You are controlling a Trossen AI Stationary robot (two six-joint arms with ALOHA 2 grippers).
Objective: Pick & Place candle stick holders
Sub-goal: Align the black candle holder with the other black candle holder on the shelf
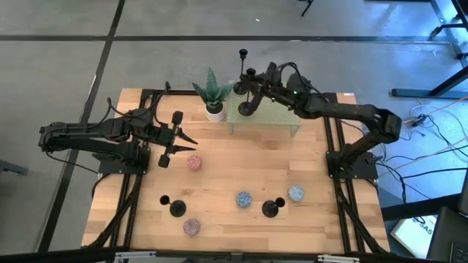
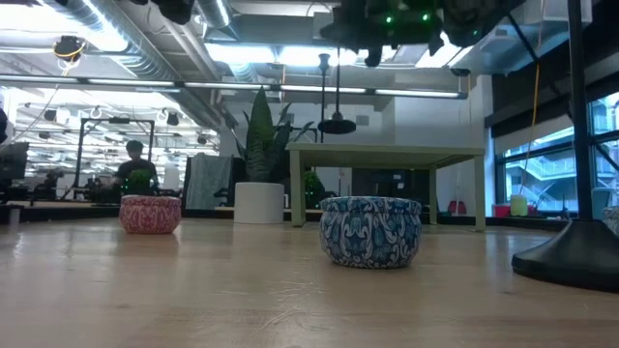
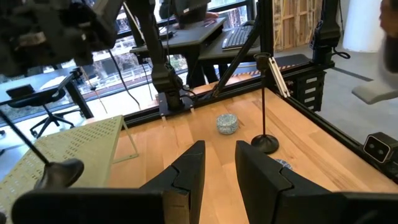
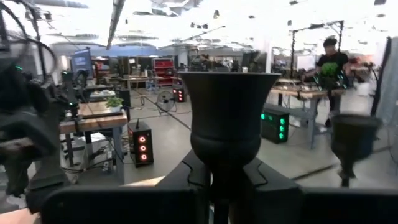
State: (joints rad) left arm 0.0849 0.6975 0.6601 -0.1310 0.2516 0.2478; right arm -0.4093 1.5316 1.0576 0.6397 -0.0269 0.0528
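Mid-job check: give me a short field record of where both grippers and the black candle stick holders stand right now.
right gripper: shut on a black candle stick holder, held upright over the pale green perforated shelf
left gripper: carrying nothing, hanging over the wooden table near the pink patterned tin
holders on shelf: one at its back left, near the spiky green plant in a white pot
holders on table: two, front left and front centre
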